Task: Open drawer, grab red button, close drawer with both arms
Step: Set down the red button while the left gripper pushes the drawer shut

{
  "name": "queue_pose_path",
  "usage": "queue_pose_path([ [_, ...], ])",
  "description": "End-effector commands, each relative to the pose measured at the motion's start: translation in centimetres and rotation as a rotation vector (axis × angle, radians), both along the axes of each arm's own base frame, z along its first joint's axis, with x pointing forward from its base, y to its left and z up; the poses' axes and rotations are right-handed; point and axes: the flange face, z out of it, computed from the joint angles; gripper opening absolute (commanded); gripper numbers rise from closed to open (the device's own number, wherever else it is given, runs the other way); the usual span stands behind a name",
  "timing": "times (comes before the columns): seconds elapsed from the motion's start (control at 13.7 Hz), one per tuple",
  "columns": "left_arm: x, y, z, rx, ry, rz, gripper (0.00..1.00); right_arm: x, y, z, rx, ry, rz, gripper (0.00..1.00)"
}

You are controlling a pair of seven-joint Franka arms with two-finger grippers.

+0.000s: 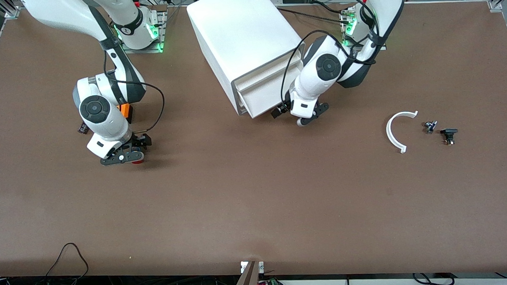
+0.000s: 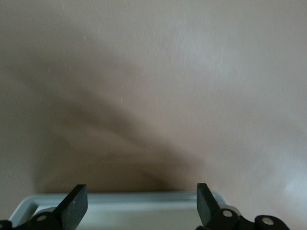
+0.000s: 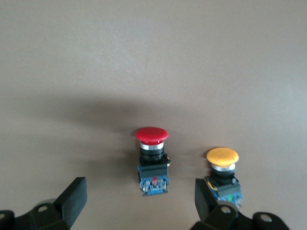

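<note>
The red-capped button (image 3: 152,158) lies on the table between my right gripper's (image 3: 139,203) open fingers. In the front view only a bit of its red cap (image 1: 138,161) shows beneath the right gripper (image 1: 125,157), which is low over the table at the right arm's end. The white cabinet (image 1: 241,37) stands at the table's middle, near the arm bases. My left gripper (image 1: 298,114) is open at the cabinet's front. A white drawer rim (image 2: 139,199) lies between its fingers. I cannot tell which drawer it is.
An orange-capped button (image 3: 222,165) lies close beside the red one, next to one right finger (image 3: 206,201). An orange cube (image 1: 125,110) sits under the right arm. A white curved piece (image 1: 394,131) and two small dark parts (image 1: 449,135) lie toward the left arm's end.
</note>
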Motion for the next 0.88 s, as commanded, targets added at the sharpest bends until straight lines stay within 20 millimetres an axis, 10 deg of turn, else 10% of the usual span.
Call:
queue_pose_path([
  [0.0,-3.0,-0.6,1.3,0.010,0.018,-0.036,1.00,2.2,1.7,6.1,-0.045,0.025,-0.027,1.00],
  [0.58,-6.5,-3.1,1.5,0.020,0.060,-0.118,1.00,3.9,3.6,26.5,0.042,0.132,-0.269,1.00],
  [0.8,-5.9,-2.6,1.9,0.019,0.053,-0.105,1.00,3.4,3.4,28.9,0.046,0.116,-0.317,1.00],
])
